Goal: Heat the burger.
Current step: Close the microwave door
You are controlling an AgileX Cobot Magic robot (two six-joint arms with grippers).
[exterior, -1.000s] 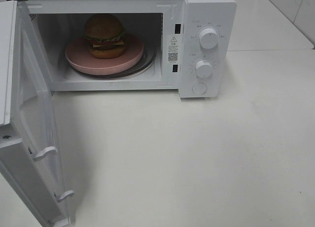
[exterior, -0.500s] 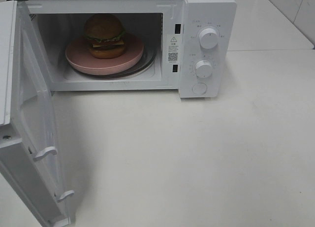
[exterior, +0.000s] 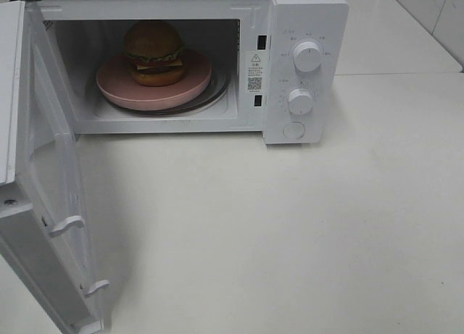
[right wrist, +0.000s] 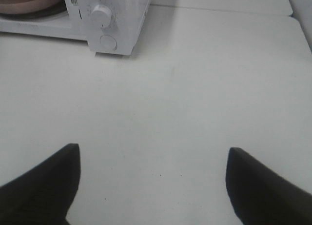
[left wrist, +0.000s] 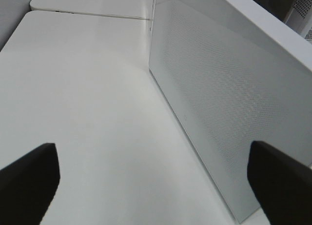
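The burger [exterior: 153, 52], with its glossy brown bun, lettuce and cheese, stands on a round pink plate [exterior: 116, 88] inside the open white microwave [exterior: 304, 15]. The microwave door [exterior: 54, 203] swings out toward the front left. Neither gripper appears in the exterior view. My left gripper [left wrist: 156, 176] is open, hanging over the white table beside the perforated outer face of the door [left wrist: 219, 93]. My right gripper [right wrist: 151, 183] is open above bare table, well in front of the microwave's control panel [right wrist: 105, 20]. A sliver of the pink plate [right wrist: 29, 3] shows in that view.
Two white knobs [exterior: 307, 56] [exterior: 300, 101] and a round button [exterior: 293, 130] sit on the microwave's right panel. The white table [exterior: 290, 232] stretches in front and to the right. A tiled wall [exterior: 435, 15] rises at the back right.
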